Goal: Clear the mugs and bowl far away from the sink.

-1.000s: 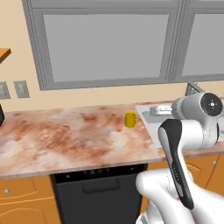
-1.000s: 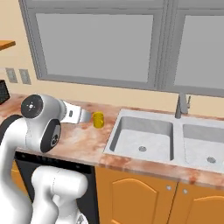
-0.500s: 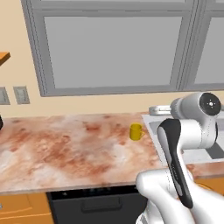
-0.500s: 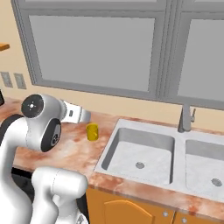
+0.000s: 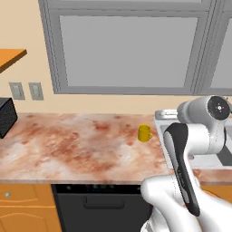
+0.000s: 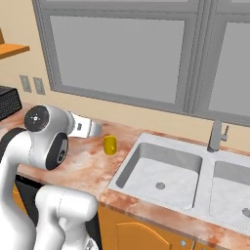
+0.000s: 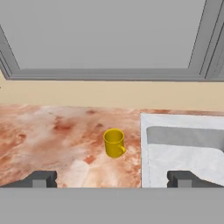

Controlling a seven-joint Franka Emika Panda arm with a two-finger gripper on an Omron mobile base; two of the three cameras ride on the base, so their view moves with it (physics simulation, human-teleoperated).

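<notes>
Right now my jaws are spread as wide as they go, with nothing between them; my gripper (image 7: pixel 112 178) hangs above the front part of the counter (image 7: pixel 52 131), its two dark tips framing the view ahead. Centred between those tips, further back on the surface, stands the yellow mug (image 7: pixel 114 142), upright, its handle turned toward the sink (image 7: pixel 183 148). I read that centring as deliberate: the hand is lined up on the mug so a straight advance would bring the jaws to either side of it.

The mug sits on the marbled counter just beside the sink's left rim, near the rim's back corner, well short of the counter's front edge. That closeness to the basin is why it counts as something to clear, and I judge it will have to travel toward the counter's far left end.

From the base cameras, the mug (image 5: pixel 144 133) is apart from my arm, and the basins with the faucet (image 6: pixel 216 136) lie to its right. A dark appliance (image 5: pixel 6 116) sits at the counter's left end.
</notes>
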